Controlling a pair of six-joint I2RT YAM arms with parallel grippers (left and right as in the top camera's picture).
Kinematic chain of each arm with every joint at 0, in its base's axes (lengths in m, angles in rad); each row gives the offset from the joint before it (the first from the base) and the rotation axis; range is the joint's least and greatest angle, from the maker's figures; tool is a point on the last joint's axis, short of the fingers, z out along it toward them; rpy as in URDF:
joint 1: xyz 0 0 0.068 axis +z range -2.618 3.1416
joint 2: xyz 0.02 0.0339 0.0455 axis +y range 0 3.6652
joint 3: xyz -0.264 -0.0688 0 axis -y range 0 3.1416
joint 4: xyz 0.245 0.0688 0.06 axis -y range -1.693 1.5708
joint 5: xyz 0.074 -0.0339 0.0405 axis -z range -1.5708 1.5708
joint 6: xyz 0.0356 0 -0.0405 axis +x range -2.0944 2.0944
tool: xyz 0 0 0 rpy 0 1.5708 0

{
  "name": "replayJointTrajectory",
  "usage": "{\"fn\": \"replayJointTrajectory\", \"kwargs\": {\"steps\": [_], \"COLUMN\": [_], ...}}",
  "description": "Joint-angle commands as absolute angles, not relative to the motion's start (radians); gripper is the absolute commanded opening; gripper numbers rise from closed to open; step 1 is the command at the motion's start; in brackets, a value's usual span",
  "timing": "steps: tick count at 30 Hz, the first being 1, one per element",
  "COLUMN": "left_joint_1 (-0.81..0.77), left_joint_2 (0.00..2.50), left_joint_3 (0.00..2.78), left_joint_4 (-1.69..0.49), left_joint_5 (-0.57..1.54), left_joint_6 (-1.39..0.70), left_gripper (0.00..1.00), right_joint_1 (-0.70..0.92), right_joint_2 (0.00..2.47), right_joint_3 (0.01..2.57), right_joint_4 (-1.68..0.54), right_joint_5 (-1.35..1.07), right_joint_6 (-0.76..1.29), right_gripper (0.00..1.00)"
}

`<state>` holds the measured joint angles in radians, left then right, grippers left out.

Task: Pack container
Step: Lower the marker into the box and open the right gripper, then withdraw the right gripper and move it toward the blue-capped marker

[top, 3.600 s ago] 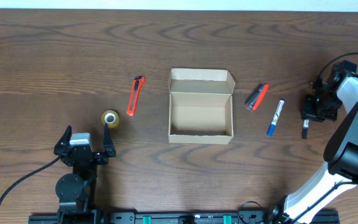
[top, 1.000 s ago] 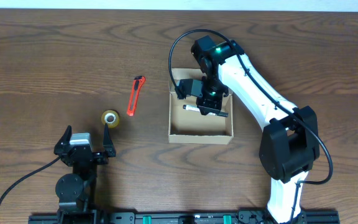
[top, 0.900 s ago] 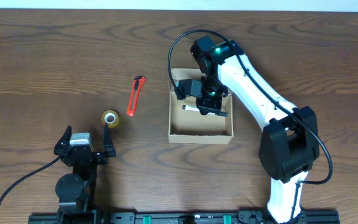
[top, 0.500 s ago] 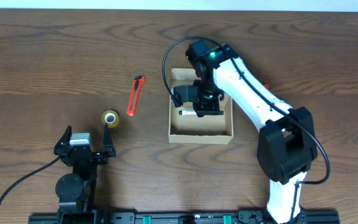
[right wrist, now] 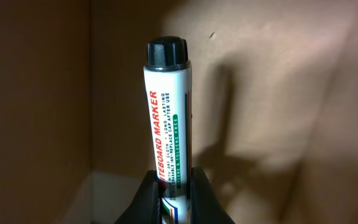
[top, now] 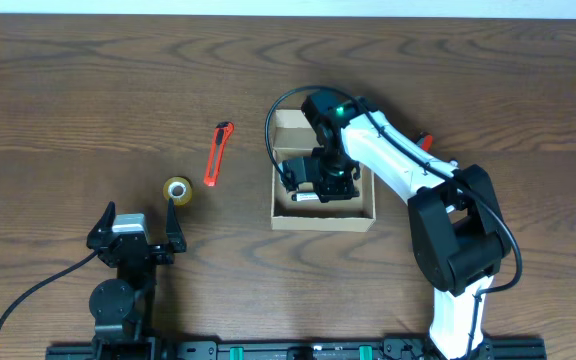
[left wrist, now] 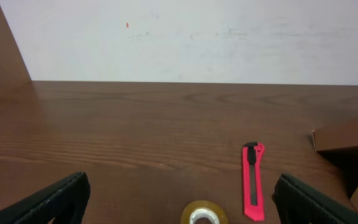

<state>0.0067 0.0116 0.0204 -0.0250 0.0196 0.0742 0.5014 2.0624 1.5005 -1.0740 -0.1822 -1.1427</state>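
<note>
The tan cardboard container point(top: 323, 214) stands open mid-table, its flap lid folded back on the far side. My right gripper point(top: 313, 193) reaches down inside it, shut on a white whiteboard marker point(top: 302, 197) with a black cap. In the right wrist view the marker point(right wrist: 168, 118) stands between the fingers point(right wrist: 174, 193) with the box's brown inner walls point(right wrist: 36, 93) all round. My left gripper point(top: 133, 236) is open and empty near the front left; its fingers show at both lower corners of the left wrist view point(left wrist: 179, 199).
A red box cutter point(top: 217, 154) point(left wrist: 253, 181) and a roll of tape point(top: 177, 189) point(left wrist: 204, 213) lie left of the box. A red-and-black object point(top: 425, 140) peeks out behind the right arm. The box's flap point(left wrist: 345, 134) shows at the right of the left wrist view.
My right arm came from the far right side to the box with the marker. In the last second it moved down toward the box's front part, marker still held. The left arm stayed still.
</note>
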Motion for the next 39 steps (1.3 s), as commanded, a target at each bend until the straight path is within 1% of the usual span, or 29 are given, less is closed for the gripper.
{"fn": "replayJointTrajectory", "kwargs": {"steps": [1,3,5,9,11,12,17,24,26,27,28,29,31,34,37,38,39], "left_joint_1": [0.013,0.013,0.013,0.013,0.013,0.013,0.013,0.013,0.013,0.013,0.013,0.013,0.013,0.013,0.013,0.013,0.013], "left_joint_2": [0.004,0.004,0.004,0.004,0.004,0.004,0.004,0.004,0.004,0.004,0.004,0.004,0.004,0.004,0.004,0.004,0.004], "left_joint_3": [0.005,0.005,0.005,0.005,0.005,0.005,0.005,0.005,0.005,0.005,0.005,0.005,0.005,0.005,0.005,0.005,0.005], "left_joint_4": [-0.072,-0.072,-0.072,-0.072,-0.072,-0.072,-0.073,-0.074,-0.074,-0.074,-0.074,-0.074,-0.074,-0.074,-0.074,-0.074,-0.074], "left_joint_5": [0.027,0.027,0.027,0.027,0.027,0.027,0.026,0.026,0.026,0.026,0.026,0.026,0.026,0.026,0.026,0.026,0.026], "left_joint_6": [0.064,0.064,0.064,0.064,0.064,0.064,0.064,0.067,0.067,0.067,0.067,0.067,0.067,0.067,0.067,0.067,0.067], "left_gripper": [0.95,0.95,0.95,0.95,0.95,0.95,0.95,0.95,0.95,0.95,0.95,0.95,0.95,0.95,0.95,0.95,0.95], "right_joint_1": [0.503,0.503,0.503,0.503,0.503,0.503,0.493,0.484,0.476,0.469,0.462,0.450,0.412,0.326,0.219,0.182,0.136], "right_joint_2": [2.073,2.072,2.072,2.072,2.070,2.070,2.066,2.063,2.057,2.055,2.054,2.053,2.053,2.053,2.053,2.053,2.053], "right_joint_3": [1.479,1.480,1.488,1.525,1.564,1.583,1.727,1.871,1.921,1.947,1.969,2.002,2.072,2.178,2.252,2.271,2.294], "right_joint_4": [-1.055,-1.039,-1.039,-1.045,-1.074,-1.089,-1.201,-1.314,-1.319,-1.319,-1.320,-1.320,-1.320,-1.317,-1.302,-1.301,-1.301], "right_joint_5": [-0.191,-0.190,-0.187,-0.180,-0.179,-0.178,-0.183,-0.180,-0.179,-0.180,-0.179,-0.179,-0.186,-0.223,-0.249,-0.268,-0.304], "right_joint_6": [-1.117,-1.092,-1.082,-1.013,-1.002,-1.002,-0.999,-0.999,-0.968,-0.947,-0.929,-0.901,-0.833,-0.688,-0.536,-0.489,-0.437], "right_gripper": [0.04,0.05,0.10,0.11,0.19,0.20,0.36,0.36,0.38,0.43,0.54,0.69,0.69,0.64,0.66,0.70,0.81]}}
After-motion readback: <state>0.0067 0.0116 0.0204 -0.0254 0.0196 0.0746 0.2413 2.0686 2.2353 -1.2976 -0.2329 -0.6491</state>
